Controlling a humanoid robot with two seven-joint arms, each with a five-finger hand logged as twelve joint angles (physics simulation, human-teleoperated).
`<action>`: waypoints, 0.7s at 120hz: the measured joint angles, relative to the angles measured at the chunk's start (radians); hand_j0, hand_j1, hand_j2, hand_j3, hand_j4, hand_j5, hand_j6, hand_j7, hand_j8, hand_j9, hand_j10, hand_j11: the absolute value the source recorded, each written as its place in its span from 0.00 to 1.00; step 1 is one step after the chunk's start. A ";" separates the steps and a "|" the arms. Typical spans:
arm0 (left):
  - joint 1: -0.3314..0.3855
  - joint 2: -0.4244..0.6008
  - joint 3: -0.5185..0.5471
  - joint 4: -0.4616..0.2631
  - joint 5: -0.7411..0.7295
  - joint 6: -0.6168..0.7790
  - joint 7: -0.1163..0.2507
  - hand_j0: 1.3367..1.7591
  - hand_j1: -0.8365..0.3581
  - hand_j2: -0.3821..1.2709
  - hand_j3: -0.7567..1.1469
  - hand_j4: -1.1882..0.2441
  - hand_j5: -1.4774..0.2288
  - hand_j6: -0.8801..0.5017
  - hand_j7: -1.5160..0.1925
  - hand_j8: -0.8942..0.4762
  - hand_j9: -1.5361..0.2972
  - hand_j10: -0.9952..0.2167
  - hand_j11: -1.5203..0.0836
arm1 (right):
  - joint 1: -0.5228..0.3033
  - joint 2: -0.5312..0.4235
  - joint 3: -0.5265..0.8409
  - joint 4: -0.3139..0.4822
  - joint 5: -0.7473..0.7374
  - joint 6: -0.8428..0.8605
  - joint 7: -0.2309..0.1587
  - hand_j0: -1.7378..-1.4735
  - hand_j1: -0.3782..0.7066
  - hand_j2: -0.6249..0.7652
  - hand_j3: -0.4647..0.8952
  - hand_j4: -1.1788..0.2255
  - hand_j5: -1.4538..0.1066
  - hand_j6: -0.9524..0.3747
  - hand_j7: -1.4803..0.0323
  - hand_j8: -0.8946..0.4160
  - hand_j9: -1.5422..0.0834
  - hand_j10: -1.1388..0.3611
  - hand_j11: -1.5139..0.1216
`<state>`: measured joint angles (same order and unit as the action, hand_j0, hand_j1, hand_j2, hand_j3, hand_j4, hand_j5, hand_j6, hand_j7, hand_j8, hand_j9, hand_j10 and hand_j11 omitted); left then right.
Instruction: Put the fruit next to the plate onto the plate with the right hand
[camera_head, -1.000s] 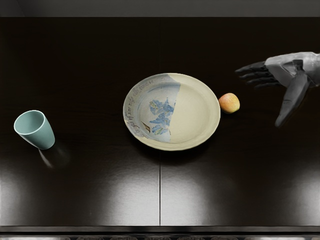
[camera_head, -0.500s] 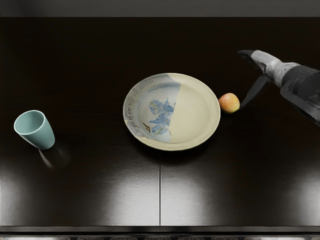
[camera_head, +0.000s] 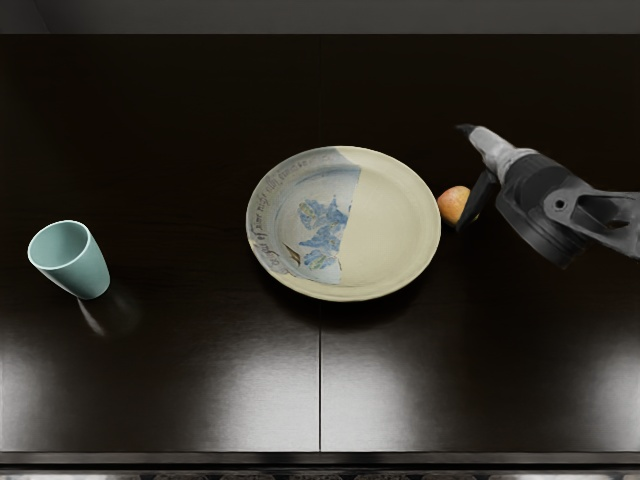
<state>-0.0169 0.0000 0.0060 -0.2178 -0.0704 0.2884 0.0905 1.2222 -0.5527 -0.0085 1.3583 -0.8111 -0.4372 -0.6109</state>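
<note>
The right hand (camera_head: 500, 165) has come in closer than it was half a second ago. It has dropped from the plate's 2 o'clock towards 3 o'clock and now sits just beside the fruit (camera_head: 452, 203), with more of the dark wrist showing behind it. The fruit has not moved: it lies on the worktop (camera_head: 200, 380) at the plate's 3 o'clock, right against the rim and not on the plate (camera_head: 400, 180). The fingers (camera_head: 487, 142) are stretched out straight and hold nothing. A pale one points to about 10 o'clock, and a dark one slants down along the fruit's right side. From here it seems to touch the fruit, though I cannot be sure.

The worktop is dark and glossy, with a thin seam running from the plate towards 6 o'clock and soft patches of light along the near edge. Beyond the far edge there is only a flat grey strip of room.

Counting up: one plate, cream with a blue-patterned left half; one small yellow-red fruit; one pale teal cup (camera_head: 68, 258), tilted, well out at the plate's 9 o'clock; and one hand in view.
</note>
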 joint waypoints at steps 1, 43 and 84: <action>0.000 0.000 0.000 0.000 0.000 0.000 0.000 0.76 0.99 0.23 0.40 0.83 0.87 0.64 0.89 0.65 0.84 0.82 0.95 | -0.002 0.004 0.000 -0.006 -0.002 -0.003 0.000 0.30 0.07 0.44 0.34 0.81 0.90 0.68 0.94 0.65 0.91 0.73 0.89; 0.000 0.000 0.000 0.000 0.000 0.000 0.000 0.76 0.99 0.23 0.40 0.83 0.87 0.64 0.89 0.65 0.84 0.82 0.95 | -0.088 0.110 -0.002 -0.119 -0.030 -0.107 0.000 0.30 0.14 0.44 0.34 0.77 0.85 0.64 0.89 0.60 0.87 0.69 0.84; 0.000 0.000 0.000 0.000 0.000 0.000 0.000 0.76 0.99 0.23 0.40 0.83 0.87 0.64 0.89 0.65 0.84 0.82 0.95 | -0.095 0.107 0.000 -0.119 -0.025 -0.102 0.000 0.30 0.43 0.42 0.34 0.58 0.62 0.44 0.66 0.40 0.65 0.51 0.63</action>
<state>-0.0169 0.0000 0.0060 -0.2178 -0.0704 0.2884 0.0905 1.1274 -0.4456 -0.0081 1.2391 -0.8359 -0.5394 -0.6107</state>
